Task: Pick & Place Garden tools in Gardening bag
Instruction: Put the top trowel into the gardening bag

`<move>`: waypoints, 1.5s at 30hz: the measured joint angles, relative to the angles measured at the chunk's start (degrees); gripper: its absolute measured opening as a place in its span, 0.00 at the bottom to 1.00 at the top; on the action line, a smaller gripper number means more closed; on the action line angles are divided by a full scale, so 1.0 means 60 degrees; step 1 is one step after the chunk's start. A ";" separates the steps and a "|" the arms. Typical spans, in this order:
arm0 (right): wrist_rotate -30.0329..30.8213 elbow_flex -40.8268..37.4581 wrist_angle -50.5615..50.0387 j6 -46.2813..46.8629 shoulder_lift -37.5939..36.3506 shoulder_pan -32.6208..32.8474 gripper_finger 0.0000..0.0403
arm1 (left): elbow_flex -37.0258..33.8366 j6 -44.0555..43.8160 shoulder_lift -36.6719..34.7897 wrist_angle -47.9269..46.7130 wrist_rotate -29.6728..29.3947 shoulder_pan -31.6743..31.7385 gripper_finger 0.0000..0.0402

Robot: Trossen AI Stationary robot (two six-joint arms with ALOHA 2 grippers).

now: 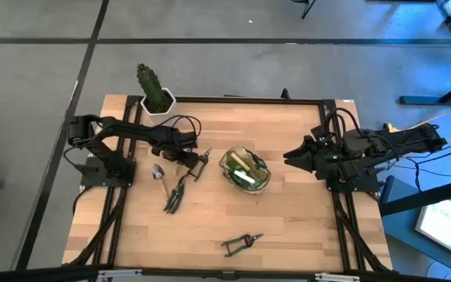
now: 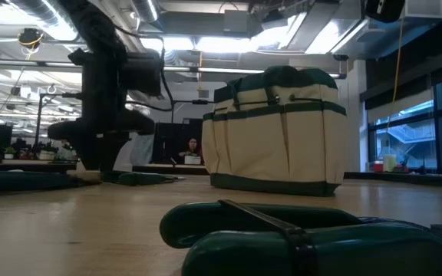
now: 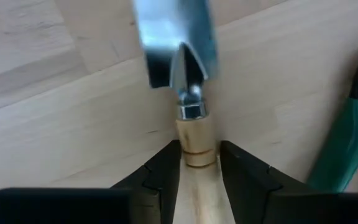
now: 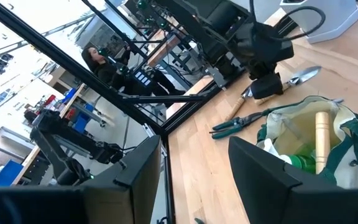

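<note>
The trowel [image 3: 180,59] lies flat on the bench [image 1: 288,211] to the left of the gardening bag [image 1: 245,170], its silver blade pointing away from the left gripper [image 3: 191,168] and its wooden handle running back between the two dark fingers. By the look of it the tool is light and rigid — a metal blade on a turned wooden grip, nothing that bends or breaks. The smooth round handle could roll or slip under a loose pinch, so the sound place to hold is where the fingers stand now, on the wood just behind the metal collar, close to the blade's weight.

The left arm reaches out low over the bench from its base at the left edge, wrist bent down. Its jaws flank the handle on both sides, very near or touching; I cannot tell whether the grasp is yet firm. Green-handled pruning shears [image 3: 347,143] lie just beside the trowel.

The right gripper [image 1: 292,157] hangs near the bag's right side — jaws apart, holding nothing. The bag already holds a wooden-handled tool.
</note>
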 joint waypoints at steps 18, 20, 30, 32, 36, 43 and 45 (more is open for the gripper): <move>-0.0252 0.0003 0.0015 0.0016 -0.0004 0.0000 0.48 | 0.0481 -0.0856 -0.1770 0.1625 -0.1886 -0.1064 0.15; -0.0259 0.0000 0.0011 0.0016 0.0000 0.0001 0.48 | 0.0480 -0.0884 -0.2206 0.2414 -0.2645 -0.1374 0.15; -0.0276 0.0001 0.0013 0.0014 0.0000 0.0000 0.48 | 0.0485 0.1335 -0.3208 0.7693 -0.7459 -0.3411 0.15; -0.0257 0.0000 0.0012 0.0012 0.0000 -0.0004 0.48 | 0.0506 0.1886 -0.3040 0.8853 -0.7730 -0.3691 0.15; -0.0255 0.0002 0.0013 0.0012 0.0000 -0.0004 0.48 | 0.0511 0.2641 -0.2636 1.0396 -0.7901 -0.4233 0.15; -0.0251 0.0004 0.0015 -0.0024 0.0000 -0.0004 0.48 | 0.0507 0.2125 -0.1446 1.2149 -0.9655 -0.5623 0.15; -0.0258 0.0001 0.0015 0.0059 0.0000 -0.0004 0.48 | 0.0543 0.1924 -0.0970 1.2895 -1.0561 -0.6121 0.15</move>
